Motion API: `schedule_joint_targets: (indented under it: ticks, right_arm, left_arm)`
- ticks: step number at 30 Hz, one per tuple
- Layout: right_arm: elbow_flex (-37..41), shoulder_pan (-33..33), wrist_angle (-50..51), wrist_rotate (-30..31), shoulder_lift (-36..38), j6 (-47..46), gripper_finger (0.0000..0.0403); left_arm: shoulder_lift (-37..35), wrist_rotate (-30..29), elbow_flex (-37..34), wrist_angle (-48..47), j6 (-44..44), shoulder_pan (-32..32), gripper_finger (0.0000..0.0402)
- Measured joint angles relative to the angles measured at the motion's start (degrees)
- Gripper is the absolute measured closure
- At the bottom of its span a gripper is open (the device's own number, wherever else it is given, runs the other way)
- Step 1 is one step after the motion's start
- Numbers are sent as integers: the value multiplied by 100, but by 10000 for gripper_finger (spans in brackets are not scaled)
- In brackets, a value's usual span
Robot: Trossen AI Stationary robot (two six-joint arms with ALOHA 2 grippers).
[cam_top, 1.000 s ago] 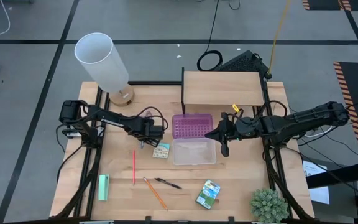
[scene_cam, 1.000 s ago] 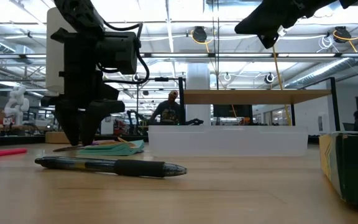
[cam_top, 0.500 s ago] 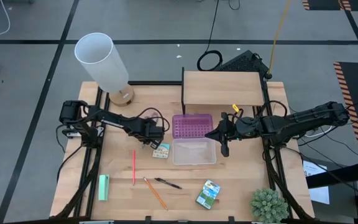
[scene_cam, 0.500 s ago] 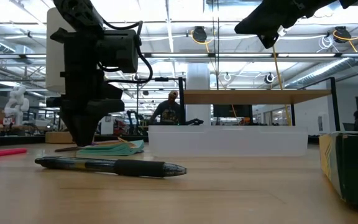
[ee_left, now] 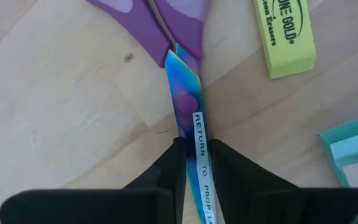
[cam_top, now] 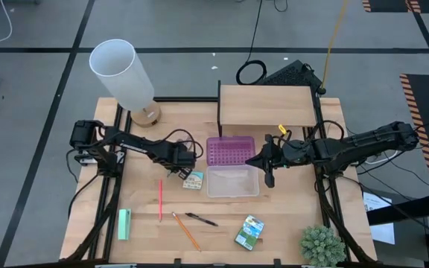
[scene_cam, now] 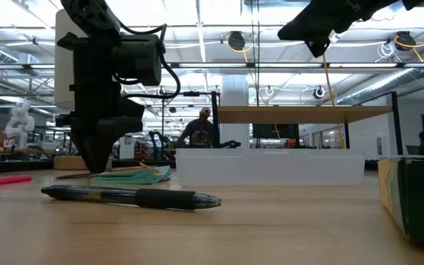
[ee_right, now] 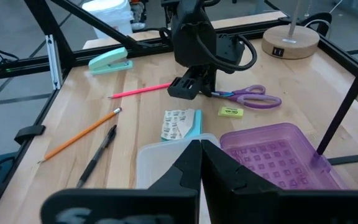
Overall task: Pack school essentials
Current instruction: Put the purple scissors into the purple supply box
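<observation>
Where left fingers (ee_left: 194, 171) clamp, purple-handled scissors (ee_left: 185, 93) show iridescent blades.

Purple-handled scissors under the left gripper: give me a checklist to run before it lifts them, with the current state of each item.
1. Left gripper fingers on either side of the purple-handled scissors blades: ok.
2. Fingers firmly closed on the blades: cannot tell.
3. Small yellow eraser apart from the scissors: ok.
4. Clear plastic case open, its purple lid lying beside it: ok.
5. Right gripper outside the case opening: ok, it hangs clear of the case.
</observation>
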State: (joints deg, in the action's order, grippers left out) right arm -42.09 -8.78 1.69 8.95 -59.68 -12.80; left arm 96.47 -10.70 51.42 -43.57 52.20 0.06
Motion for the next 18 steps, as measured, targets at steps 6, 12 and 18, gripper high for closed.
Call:
schedule_joint_targets:
  ticks: [6, 12, 18]
  right_arm:
    - [0, 0, -2, 0, 0, 0, 403]
    - [0, 0, -2, 0, 0, 0, 403]
    - [0, 0, 16, 0, 0, 1, 403]
  left_arm:
    - [-4, 0, 2, -7, -49, -20, 331]
    - [-194, -19, 10, 9, -127, -55, 331]
    - [-636, -226, 15, -2, -156, -191, 331]
